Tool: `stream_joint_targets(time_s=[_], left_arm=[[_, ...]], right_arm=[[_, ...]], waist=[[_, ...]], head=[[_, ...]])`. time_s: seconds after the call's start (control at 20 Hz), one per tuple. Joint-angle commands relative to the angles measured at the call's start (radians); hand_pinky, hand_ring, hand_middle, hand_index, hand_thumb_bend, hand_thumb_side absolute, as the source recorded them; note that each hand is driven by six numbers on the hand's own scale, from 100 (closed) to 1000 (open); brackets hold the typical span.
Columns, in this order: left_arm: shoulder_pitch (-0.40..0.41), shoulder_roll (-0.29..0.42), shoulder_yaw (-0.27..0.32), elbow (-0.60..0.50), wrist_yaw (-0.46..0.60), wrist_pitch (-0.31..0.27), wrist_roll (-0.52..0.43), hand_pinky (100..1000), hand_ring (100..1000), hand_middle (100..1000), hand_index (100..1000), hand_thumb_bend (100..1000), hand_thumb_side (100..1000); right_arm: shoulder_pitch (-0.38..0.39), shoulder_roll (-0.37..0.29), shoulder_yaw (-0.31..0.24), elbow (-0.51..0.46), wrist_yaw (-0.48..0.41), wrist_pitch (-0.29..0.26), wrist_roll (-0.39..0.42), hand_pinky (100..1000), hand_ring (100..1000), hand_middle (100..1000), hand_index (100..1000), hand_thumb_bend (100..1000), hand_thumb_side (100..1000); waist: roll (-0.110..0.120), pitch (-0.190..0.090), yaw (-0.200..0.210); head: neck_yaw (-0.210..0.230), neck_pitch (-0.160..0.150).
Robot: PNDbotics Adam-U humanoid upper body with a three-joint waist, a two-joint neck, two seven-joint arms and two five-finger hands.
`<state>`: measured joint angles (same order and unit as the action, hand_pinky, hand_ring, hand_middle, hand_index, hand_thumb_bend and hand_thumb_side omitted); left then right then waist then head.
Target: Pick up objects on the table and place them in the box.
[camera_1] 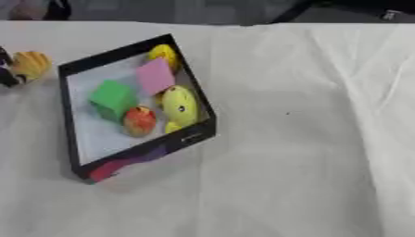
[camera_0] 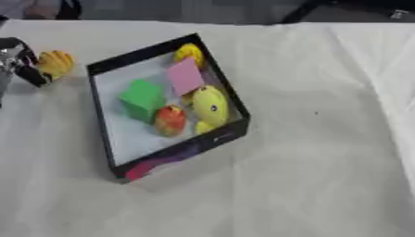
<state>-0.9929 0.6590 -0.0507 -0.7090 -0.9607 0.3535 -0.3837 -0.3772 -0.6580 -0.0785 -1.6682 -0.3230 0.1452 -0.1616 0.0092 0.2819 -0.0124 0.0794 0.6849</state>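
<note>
A yellow-orange object (camera_0: 55, 63) is held in the curled left hand (camera_0: 22, 61), just left of the black box (camera_0: 103, 121) on the white worktop (camera_0: 324, 139). Inside the box are seen a green block (camera_0: 142, 99), pink square (camera_0: 185, 76), yellow toy (camera_0: 210, 106) and red-orange fruit (camera_0: 169, 120).

The box (camera_0: 223, 137) had black walls and a pale white floor, with a pink and purple patch on its near outer wall. Inside it lay a green block (camera_0: 142, 99), a pink square card (camera_0: 185, 76), a yellow toy with a dark spot (camera_0: 210, 107), a red-orange fruit (camera_0: 170, 120) and a yellow piece (camera_0: 190, 53) at the far corner. Left of the box, the black left hand (camera_0: 24, 65) met a yellow-orange thing (camera_0: 55, 63). The worktop (camera_0: 324, 139) was white.
</note>
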Motion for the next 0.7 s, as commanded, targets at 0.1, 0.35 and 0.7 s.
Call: stream_joint_targets(time_s=[0.1,0.35,0.7], left_arm=[[-0.026,0.026,-0.008,-0.057,0.01,-0.008,0.015,790,772,661,628,105,100],[-0.022,0.058,-0.067,-0.224,0.047,-0.074,-0.012,785,765,655,620,100,100],[0.024,0.135,-0.147,-0.58,0.146,-0.128,-0.074,771,753,643,608,100,100]], right_arm=[[-0.001,-0.021,-0.012,-0.007,-0.005,-0.005,0.003,930,713,675,816,100,624],[0.011,-0.023,-0.017,-0.006,-0.007,-0.009,0.001,931,713,675,817,100,617],[0.021,-0.027,-0.017,-0.004,-0.007,-0.011,0.003,931,714,675,817,100,611]], waist=[[-0.008,-0.018,0.006],[-0.007,-0.037,0.019],[-0.003,-0.057,0.032]], head=[[-0.009,0.01],[-0.053,0.039],[-0.086,0.056]])
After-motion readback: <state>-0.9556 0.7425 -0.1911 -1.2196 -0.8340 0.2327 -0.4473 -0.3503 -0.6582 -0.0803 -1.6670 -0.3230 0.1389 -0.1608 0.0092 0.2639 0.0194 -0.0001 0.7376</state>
